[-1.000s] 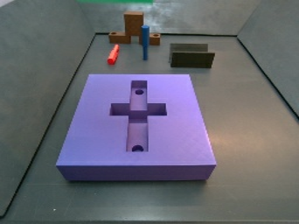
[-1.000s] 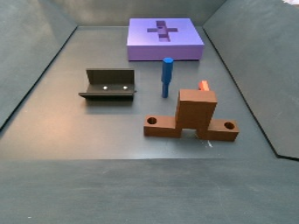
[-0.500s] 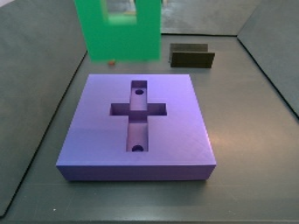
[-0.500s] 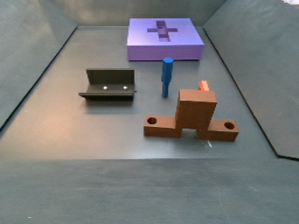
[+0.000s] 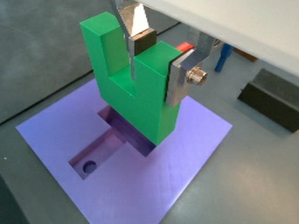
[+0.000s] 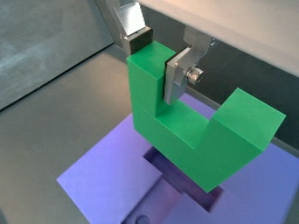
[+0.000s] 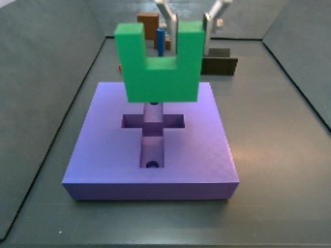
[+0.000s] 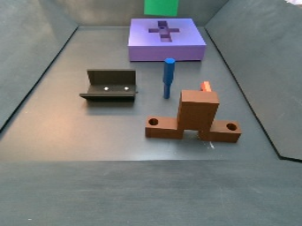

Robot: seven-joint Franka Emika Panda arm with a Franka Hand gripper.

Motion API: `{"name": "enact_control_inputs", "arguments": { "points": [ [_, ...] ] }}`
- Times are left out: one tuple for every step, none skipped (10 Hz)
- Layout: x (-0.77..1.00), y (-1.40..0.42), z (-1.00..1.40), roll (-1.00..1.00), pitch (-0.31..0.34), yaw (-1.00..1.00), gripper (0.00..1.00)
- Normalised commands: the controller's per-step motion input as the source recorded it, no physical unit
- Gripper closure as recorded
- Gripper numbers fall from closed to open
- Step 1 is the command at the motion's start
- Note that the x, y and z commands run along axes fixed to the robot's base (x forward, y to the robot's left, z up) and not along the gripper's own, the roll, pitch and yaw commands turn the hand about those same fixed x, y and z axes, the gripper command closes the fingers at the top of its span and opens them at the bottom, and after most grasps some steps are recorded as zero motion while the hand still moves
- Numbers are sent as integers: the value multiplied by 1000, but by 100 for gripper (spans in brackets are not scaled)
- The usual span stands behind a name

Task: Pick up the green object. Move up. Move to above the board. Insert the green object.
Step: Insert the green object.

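**A:** Board first: the large flat purple rectangular slab [image 7: 151, 136] lies on the dark grey floor [image 8: 71, 106], its cross-shaped recess [image 7: 151, 124] open on top, with a small round hole [image 7: 153, 164] showing at the near end of the long arm. Nothing sits in the recess.

**B:** And the bright green chunky U-shaped block [image 7: 159, 63]?

**A:** Up in the air above the board, prongs pointing up, its base clear of the purple top in a side view. In both wrist views it hangs right over the recess.

**B:** The gripper [image 5: 158, 54]?

**A:** Pinching one prong of the green block. The flat silver fingers [image 6: 177, 73] press on either side of that prong; the other prong [image 6: 249, 115] stands free.

**B:** The rest of the floor?

**A:** In a side view, a dark olive block [image 8: 109, 86] with two pale dots on its face sits well apart from the board. A thin blue upright peg [image 8: 169, 78] stands near it, and a brown stepped block [image 8: 195, 116] with a hole in each flange lies beside the peg. Grey walls [image 8: 35, 53] slope up around the floor. The green block only peeks in at the upper edge [image 8: 162, 7] there, beyond the board [image 8: 167, 40].
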Motion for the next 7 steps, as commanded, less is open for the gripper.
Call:
{"name": "enact_control_inputs", "arguments": {
  "points": [
    [89,0,-303,-64,-39,31,100],
    [0,0,-334,-16,-77,117,100],
    [0,0,-269,0,-146,209,100],
    [0,-34,-266,50,-170,266,100],
    [0,-3,-237,30,-116,211,100],
    [0,0,-191,46,-71,143,100],
    [54,0,-100,24,-16,43,100]
  ]
}}
